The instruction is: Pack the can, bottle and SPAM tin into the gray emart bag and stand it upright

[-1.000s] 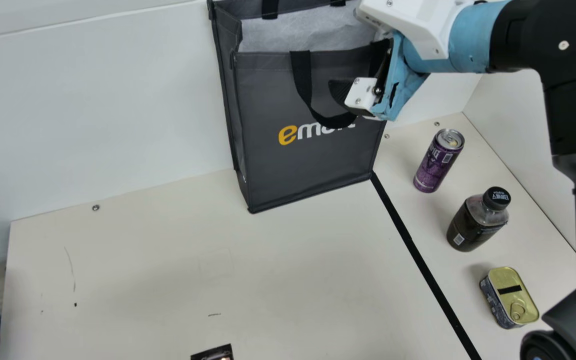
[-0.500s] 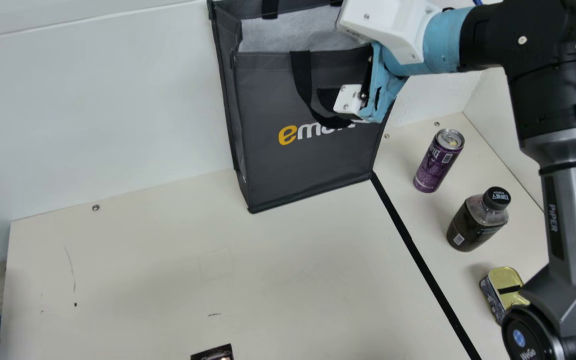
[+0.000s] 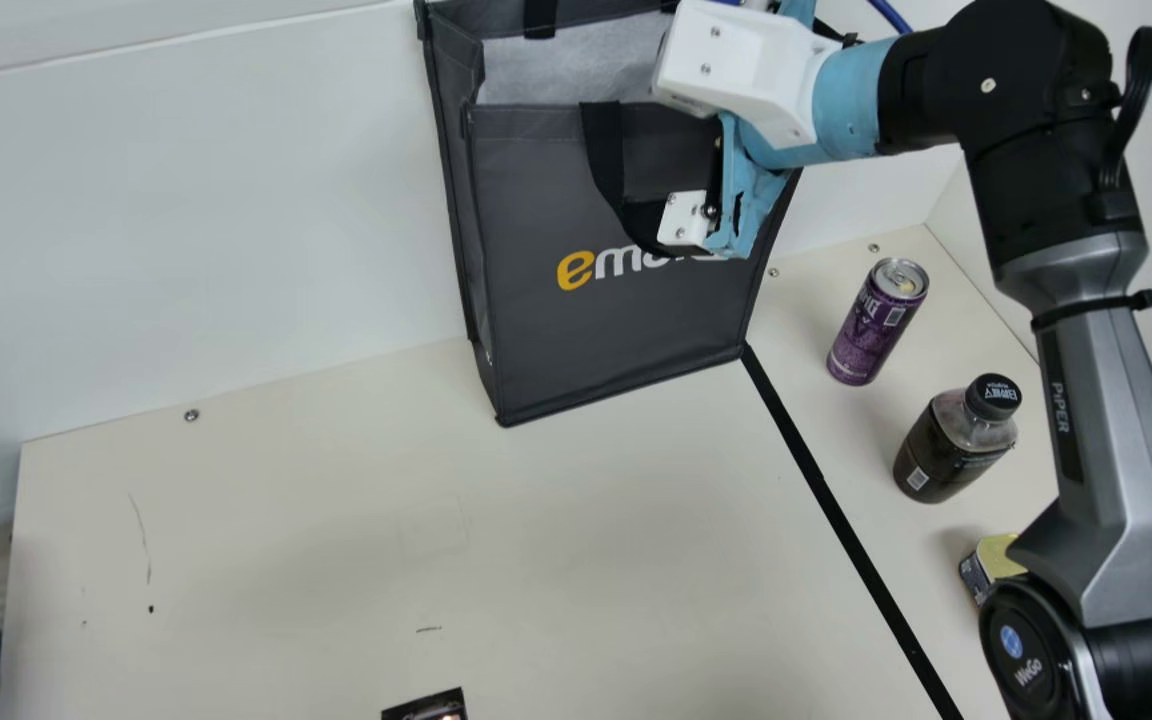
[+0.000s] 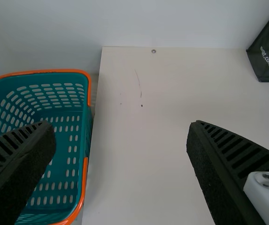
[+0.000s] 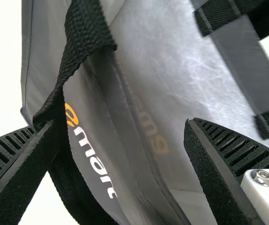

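Note:
In the main view my right gripper is at the upper front of the gray emart bag, which stands upright and open-topped by the back wall. In the right wrist view the gripper is open, with the bag's front panel between its fingers: one finger by the black handle, the other over the pale lining. The purple can and dark bottle stand right of the bag; the SPAM tin is partly behind my right arm. My left gripper is open and holds nothing.
A teal basket with an orange rim is beside the table's left edge. Black tape runs between the bag and the three items' side. A small dark item lies at the front edge. White walls rise behind and right.
My right gripper has moved left and slightly down across the bag's front. The right arm has swung left and now covers more of the tin. The can, bottle and bag base have kept their places.

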